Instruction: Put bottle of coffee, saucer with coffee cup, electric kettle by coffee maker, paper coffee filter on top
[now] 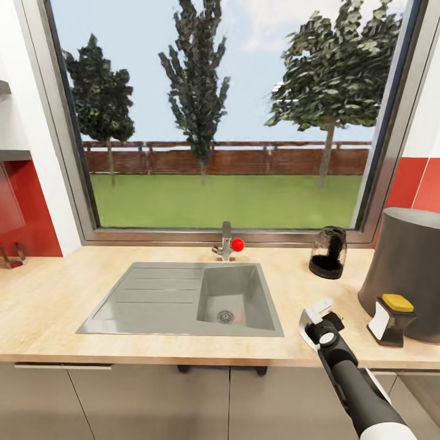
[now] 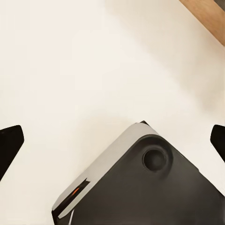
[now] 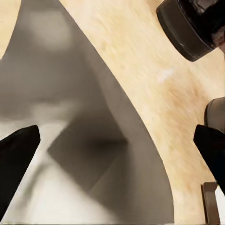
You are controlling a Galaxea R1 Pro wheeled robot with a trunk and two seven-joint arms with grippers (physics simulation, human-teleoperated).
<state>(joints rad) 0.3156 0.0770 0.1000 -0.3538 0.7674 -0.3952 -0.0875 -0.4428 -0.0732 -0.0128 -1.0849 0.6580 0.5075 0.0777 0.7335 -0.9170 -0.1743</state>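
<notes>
The coffee maker (image 1: 408, 272) is a dark grey rounded body with a yellow-topped part at its front, standing on the countertop (image 1: 49, 305) at the right. Left of it, by the window sill, stands the electric kettle, glass with a black base. My right gripper (image 1: 313, 319) hovers over the counter between the sink and the coffee maker, open and holding nothing. In the right wrist view the gripper (image 3: 112, 154) has its fingers wide apart, with the kettle's base (image 3: 192, 28) and the coffee maker's edge (image 3: 216, 112) beyond. My left gripper (image 2: 112, 140) is open and holding nothing.
A grey sink (image 1: 183, 299) with drainboard is set in the counter's middle, with a red-knobbed faucet (image 1: 227, 243) behind it. A large window fills the wall. The left wrist view looks down on pale floor and the robot's dark base (image 2: 150, 187).
</notes>
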